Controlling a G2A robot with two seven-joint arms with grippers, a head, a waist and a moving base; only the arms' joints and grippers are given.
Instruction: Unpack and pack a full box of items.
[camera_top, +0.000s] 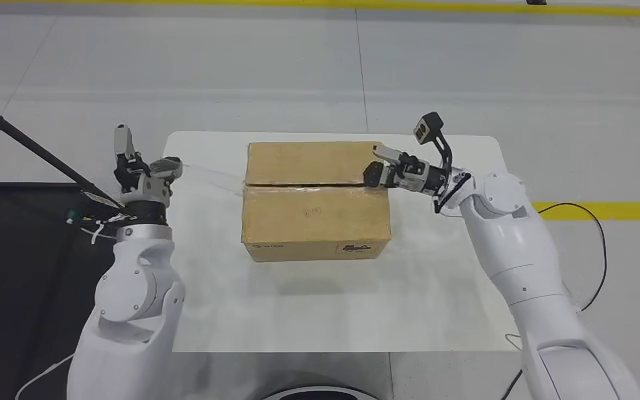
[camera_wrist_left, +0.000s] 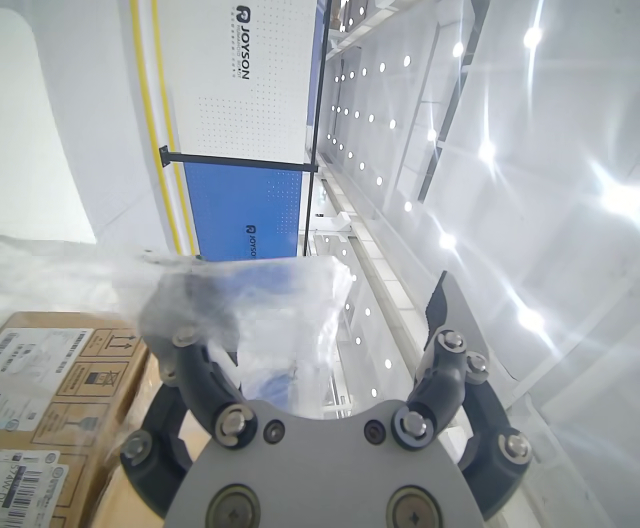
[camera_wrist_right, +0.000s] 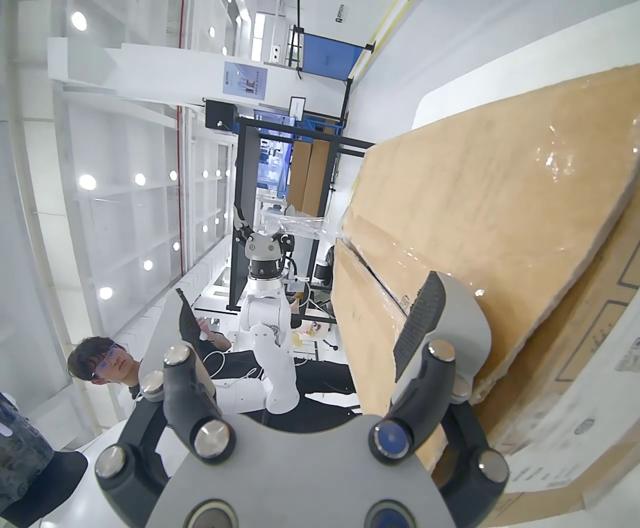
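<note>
Jaws spread, the right gripper (camera_wrist_right: 305, 300) sits at the right end of the cardboard box (camera_top: 315, 215), one finger (camera_wrist_right: 425, 320) over a top flap just beside the seam (camera_top: 300, 185) that runs side to side across the table (camera_top: 430, 290). The left gripper (camera_wrist_left: 305, 295), likewise spread off the box's left end, has clear tape (camera_top: 210, 172) clinging to one finger (camera_wrist_left: 190, 350) and stretching to the seam. Flaps lie shut, contents hidden; the right arm looks nearer to lift one

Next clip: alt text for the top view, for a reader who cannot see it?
A cardboard box sits on a white table. The open right pincer is at its top seam; clear film stretches from the box toward the left pincer.
</note>
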